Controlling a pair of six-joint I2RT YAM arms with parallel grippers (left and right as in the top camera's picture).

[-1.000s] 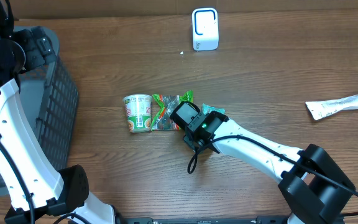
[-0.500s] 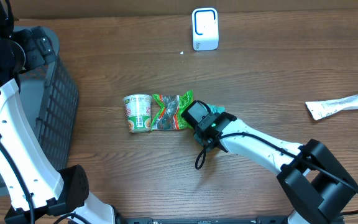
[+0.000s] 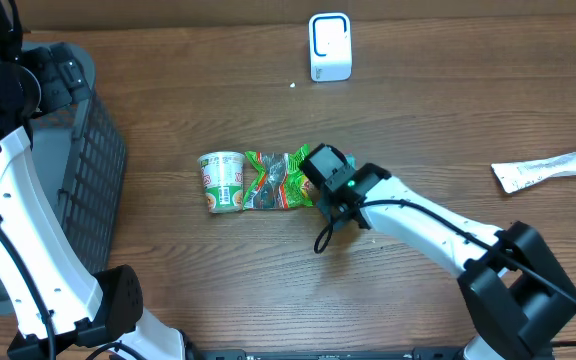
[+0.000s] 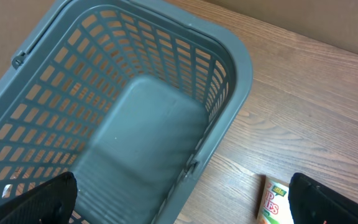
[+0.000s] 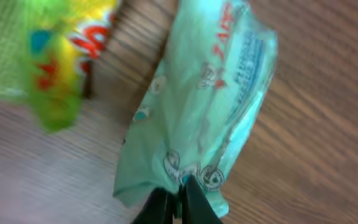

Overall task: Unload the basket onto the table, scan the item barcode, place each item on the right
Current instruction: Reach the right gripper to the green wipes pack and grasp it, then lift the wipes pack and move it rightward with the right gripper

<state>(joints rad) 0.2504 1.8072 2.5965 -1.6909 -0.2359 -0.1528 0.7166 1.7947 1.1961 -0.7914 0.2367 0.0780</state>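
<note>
Right wrist — packet (image 5: 207, 99) tilted upper-right

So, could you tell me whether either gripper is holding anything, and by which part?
The right gripper is shut on the teal packet, pinching the edge at one end. The left gripper is open and holds nothing.

The cup (image 3: 222, 181) and green packet (image 3: 278, 178) lay touching mid-table, the teal pouch (image 5: 204, 112) just beside them, barring passage there. Bare table (image 3: 198, 90) ran between them and the scanner (image 3: 329, 46). The basket (image 3: 93, 150) walled the left side.
</note>
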